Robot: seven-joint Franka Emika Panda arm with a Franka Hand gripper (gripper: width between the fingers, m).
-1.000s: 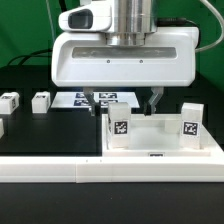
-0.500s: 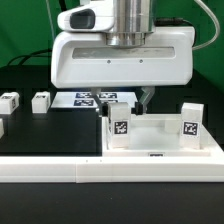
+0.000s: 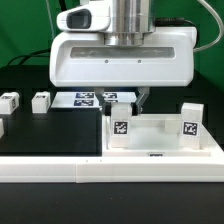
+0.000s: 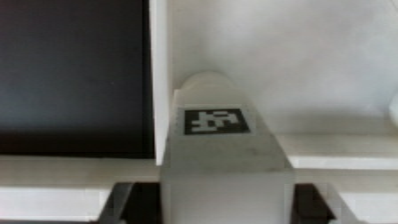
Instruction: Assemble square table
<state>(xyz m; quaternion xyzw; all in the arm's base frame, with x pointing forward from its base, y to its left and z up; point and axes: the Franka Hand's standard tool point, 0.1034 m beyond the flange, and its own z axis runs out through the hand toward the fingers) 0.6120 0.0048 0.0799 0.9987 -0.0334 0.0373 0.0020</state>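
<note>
Jaws have drawn in since the earlier frames. The two fingers stood wide under the gripper (image 3: 124,98) body; now they sit at a middling gap just right of centre in the exterior view. Gripper body has not shifted, and nothing on the table has moved.

Hand state: narrowed, partway closed. The pads have met both sides of a standing leg.

Task's thing: the square table lies in the lower right of the exterior view, against the white rail (image 3: 90,180). Two legs stand upright on it: tagged leg (image 3: 120,128) at its left corner, second leg (image 3: 188,126) near the right edge of frame. Two loose legs (image 3: 40,101) sit at the left edge on the black board (image 3: 50,130), well apart from the slab. Marker board (image 3: 88,98) lies behind the fingers.

Wrist view: a centred leg (image 4: 217,120) runs down the middle line, tag facing the camera. It is probably the one at the slab's left corner, but that is not certain.

Judgement, step in hand: closing on a standing leg to seat or turn it in its socket. To do it well:
- keep the leg centred so both pads touch together
- close squarely on its flat faces
- hold the axis vertical, with no side push that could slide the slab along the rail
- confirm a firm hold before any turn
</note>
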